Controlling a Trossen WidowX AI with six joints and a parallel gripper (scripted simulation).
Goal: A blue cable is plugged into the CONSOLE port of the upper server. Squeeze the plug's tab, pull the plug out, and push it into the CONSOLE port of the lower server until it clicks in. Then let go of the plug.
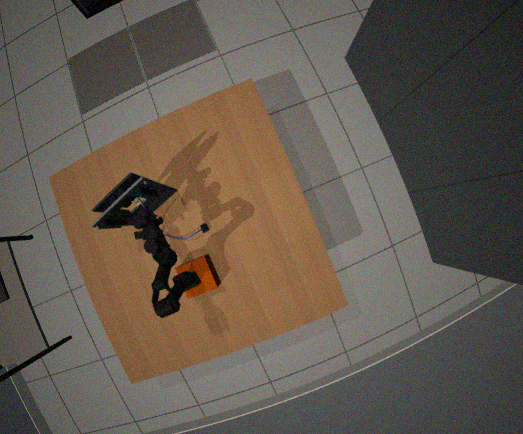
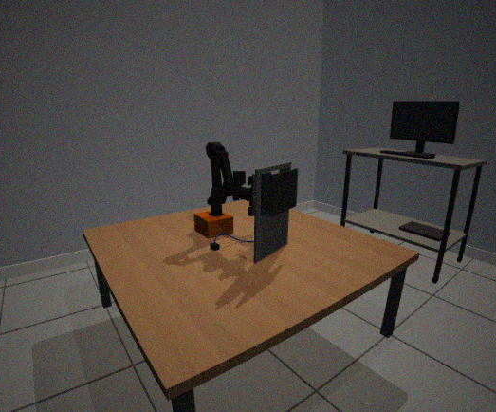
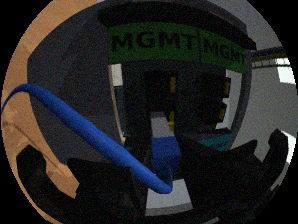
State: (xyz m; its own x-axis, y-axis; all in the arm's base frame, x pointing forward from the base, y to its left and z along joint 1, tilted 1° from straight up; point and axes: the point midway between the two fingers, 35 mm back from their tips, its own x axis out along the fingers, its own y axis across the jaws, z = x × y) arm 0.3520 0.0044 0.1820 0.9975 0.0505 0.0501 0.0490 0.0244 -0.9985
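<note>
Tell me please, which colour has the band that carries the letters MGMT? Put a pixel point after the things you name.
The MGMT band (image 3: 152, 55) is green, with dark letters; the wrist view shows it best.
</note>
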